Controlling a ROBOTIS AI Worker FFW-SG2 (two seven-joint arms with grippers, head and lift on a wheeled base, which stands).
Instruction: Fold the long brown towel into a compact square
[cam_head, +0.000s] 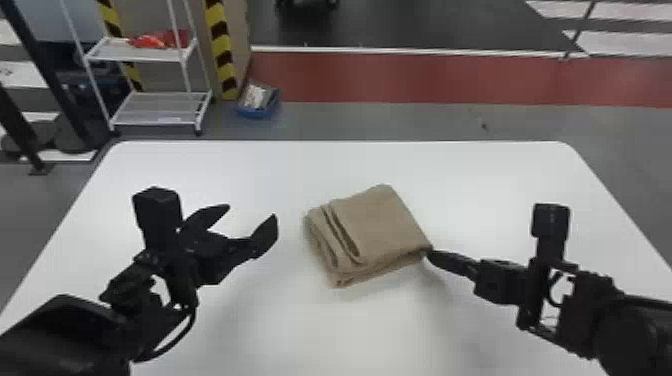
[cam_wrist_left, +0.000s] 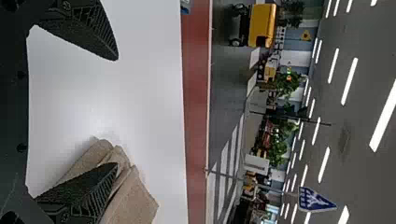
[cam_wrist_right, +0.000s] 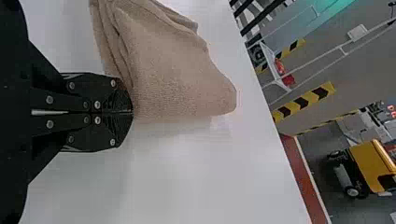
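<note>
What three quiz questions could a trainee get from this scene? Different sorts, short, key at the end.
1. True or false: the left gripper has its fingers spread, with a gap between it and the towel.

2. Multiple choice: where are the fingertips of the right gripper?
A) On the cart's shelf
B) At the towel's edge
C) Down on the floor

3. Fill in the colour: the folded towel lies on a ____ table.

Key: 1 true; 2 B; 3 white
</note>
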